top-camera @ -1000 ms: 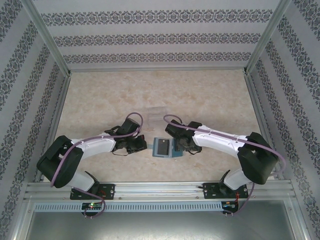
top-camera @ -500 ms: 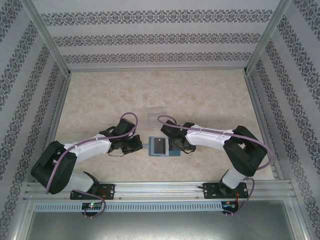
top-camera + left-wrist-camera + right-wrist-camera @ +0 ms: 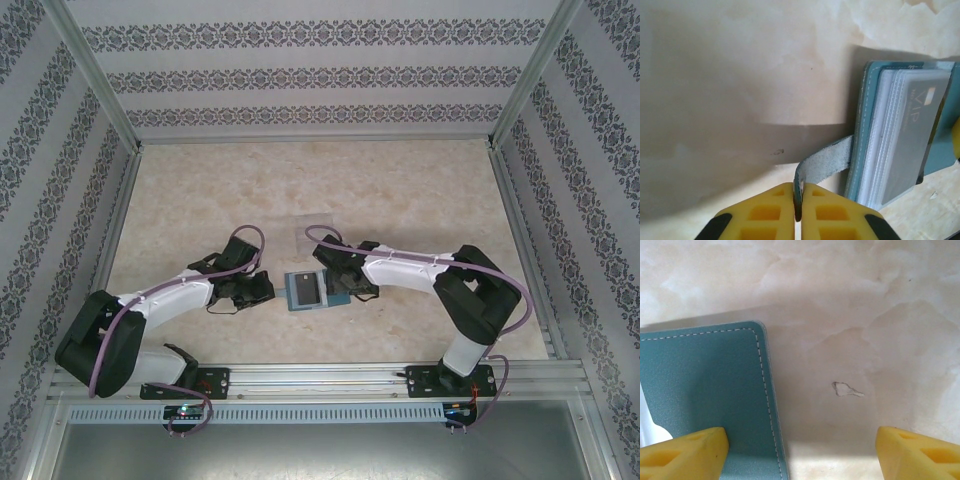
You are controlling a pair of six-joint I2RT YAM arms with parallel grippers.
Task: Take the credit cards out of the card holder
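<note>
You're looking into a robotics lab cell: a marble-look table (image 3: 400,190) boxed by wallpaper-print panels (image 3: 320,75) on aluminium posts (image 3: 95,75), with the left arm (image 3: 170,295) and right arm (image 3: 410,270) bolted to a metal rail (image 3: 320,378) along the frame's bottom.

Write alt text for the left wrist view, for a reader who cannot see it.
The left hand, its yellow fingers closed, pinches the grey side tab of a small teal-blue folding card holder lying open on a pale marbled table. A grey rectangular card printed VIP sits in its clear plastic sleeves.
</note>
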